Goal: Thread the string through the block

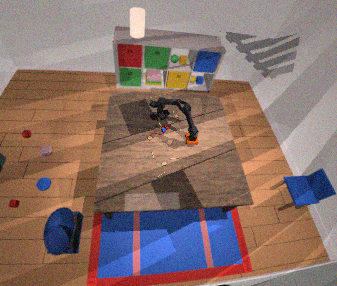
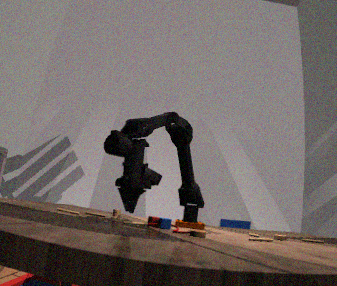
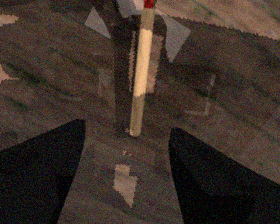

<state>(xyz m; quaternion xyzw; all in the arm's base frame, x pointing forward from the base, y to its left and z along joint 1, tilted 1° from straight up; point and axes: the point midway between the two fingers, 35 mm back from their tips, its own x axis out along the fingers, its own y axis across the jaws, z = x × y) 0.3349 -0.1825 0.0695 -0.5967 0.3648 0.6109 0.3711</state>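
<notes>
The block (image 1: pixel 164 129) (image 2: pixel 159 222), red and blue, stands on the table. A round wooden button (image 1: pixel 150 138) (image 2: pixel 197 234) lies near it, with red string (image 1: pixel 157 134) (image 2: pixel 178 229) running towards the block. The pale stick (image 3: pixel 143 60) (image 1: pixel 160 125) lies on the block's far side from the button, with red at its far end in the wrist view. My gripper (image 3: pixel 128 132) (image 2: pixel 130 211) is partly open and empty, its fingertips above the table; the stick's near end shows between them in the wrist view, below them. I cannot tell whether string passes through the hole.
The arm's orange base (image 1: pixel 192 139) (image 2: pixel 190 225) stands beyond the block. Loose sticks (image 1: pixel 153 155) (image 2: pixel 261 239) and a small round piece (image 1: pixel 164 164) (image 2: pixel 279 237) lie to one side. A small upright piece (image 2: pixel 116 213) and other sticks (image 2: pixel 68 211) lie near the gripper's side.
</notes>
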